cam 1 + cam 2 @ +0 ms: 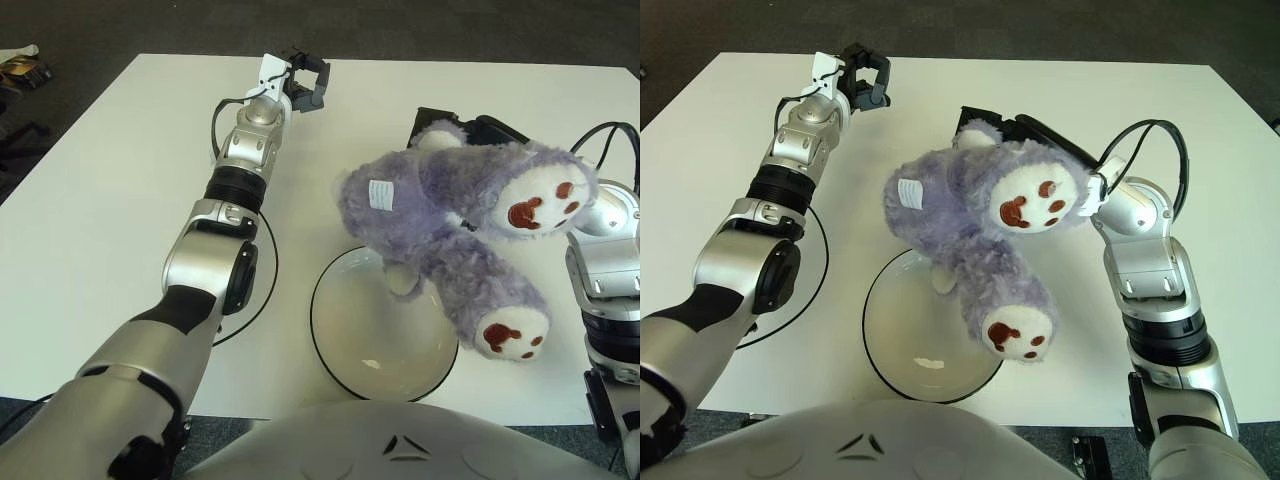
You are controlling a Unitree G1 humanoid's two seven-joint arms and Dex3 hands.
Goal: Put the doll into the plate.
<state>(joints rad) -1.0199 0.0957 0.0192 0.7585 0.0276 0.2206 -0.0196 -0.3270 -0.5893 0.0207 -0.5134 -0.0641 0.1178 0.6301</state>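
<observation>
Holding purple doll (440,215) aloft in my right hand (1015,130), fingers clamped on its far side, mostly hidden behind plush; doll hangs over rear right part of white plate (350,340), one foot past plate's right rim; long axis runs from rump at left toward soles at right, both soles facing me; left hand (305,80) far across table (100,200), well apart from doll, fingers curled, holding nothing.
</observation>
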